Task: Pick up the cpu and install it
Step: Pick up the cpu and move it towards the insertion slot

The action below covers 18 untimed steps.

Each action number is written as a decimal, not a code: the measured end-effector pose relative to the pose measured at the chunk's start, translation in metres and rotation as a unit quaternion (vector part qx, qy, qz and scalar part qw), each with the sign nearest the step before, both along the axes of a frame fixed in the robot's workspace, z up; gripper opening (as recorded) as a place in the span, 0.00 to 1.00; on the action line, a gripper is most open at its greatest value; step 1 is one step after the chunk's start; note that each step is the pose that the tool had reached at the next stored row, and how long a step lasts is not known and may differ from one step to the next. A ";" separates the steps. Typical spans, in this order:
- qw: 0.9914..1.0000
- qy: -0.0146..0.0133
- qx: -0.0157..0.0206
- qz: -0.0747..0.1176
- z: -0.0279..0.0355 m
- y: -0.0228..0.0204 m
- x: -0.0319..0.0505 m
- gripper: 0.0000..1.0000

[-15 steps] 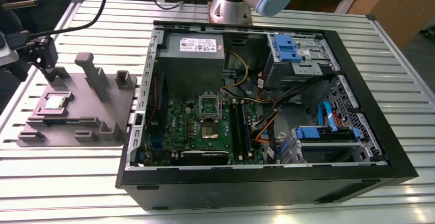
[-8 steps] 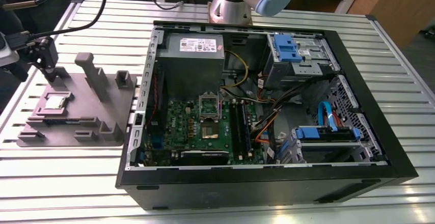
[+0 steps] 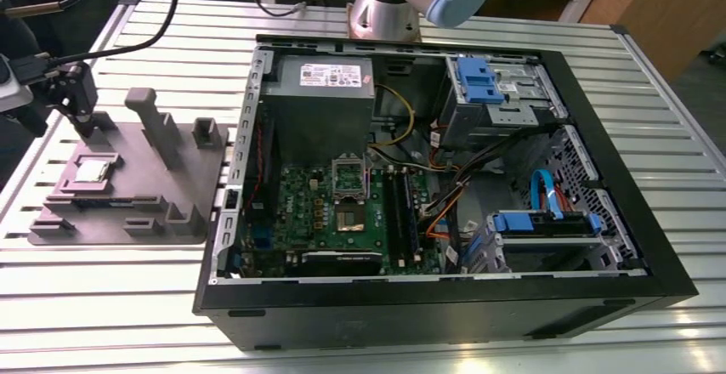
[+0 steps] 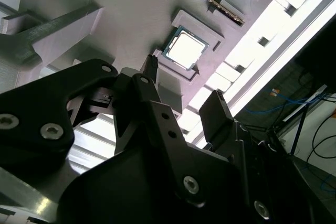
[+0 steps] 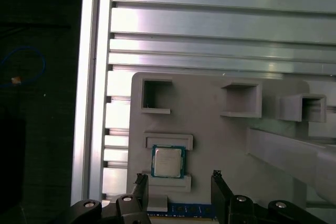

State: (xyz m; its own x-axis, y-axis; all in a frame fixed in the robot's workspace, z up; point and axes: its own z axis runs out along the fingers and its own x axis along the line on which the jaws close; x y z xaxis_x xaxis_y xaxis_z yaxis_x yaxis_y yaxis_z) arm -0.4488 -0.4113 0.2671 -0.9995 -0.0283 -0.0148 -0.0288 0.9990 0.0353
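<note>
The cpu (image 3: 93, 171) is a small silvery square chip lying flat in a recess of the grey plastic plate (image 3: 170, 183), at the exterior view's left. My gripper (image 3: 82, 117) hovers above the plate's far part, a little beyond the chip and not touching it. Both wrist views show the cpu (image 4: 186, 50) (image 5: 168, 161) just ahead of my gripper (image 4: 184, 85) (image 5: 178, 177). Its two black fingers (image 5: 140, 182) stand apart, open, with nothing between them. The green motherboard (image 3: 306, 204) lies inside the open computer case, with its socket (image 3: 349, 194) near the middle.
The black computer case (image 3: 454, 306) takes up the table's middle, holding a grey power supply box (image 3: 323, 93), blue drive brackets (image 3: 477, 81) and loose cables. Upright blocks (image 3: 153, 123) rise from the grey plate close to my gripper. The slatted metal table (image 5: 210, 24) extends around.
</note>
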 end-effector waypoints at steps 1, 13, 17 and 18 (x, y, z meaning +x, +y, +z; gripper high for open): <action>1.000 0.000 0.000 0.000 -0.0012 0.0000 -0.0001 0.59; 1.000 0.000 0.000 -0.006 -0.0195 0.0000 -0.0032 0.59; 1.000 0.000 0.000 -0.008 -0.0268 0.0000 -0.0043 0.59; 1.000 0.000 0.000 -0.009 -0.0285 -0.0001 -0.0044 0.59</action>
State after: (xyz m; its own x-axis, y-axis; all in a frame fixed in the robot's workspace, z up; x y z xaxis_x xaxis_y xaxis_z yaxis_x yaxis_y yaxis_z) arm -0.4532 -0.4114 0.2386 -0.9998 -0.0112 -0.0144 -0.0117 0.9993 0.0348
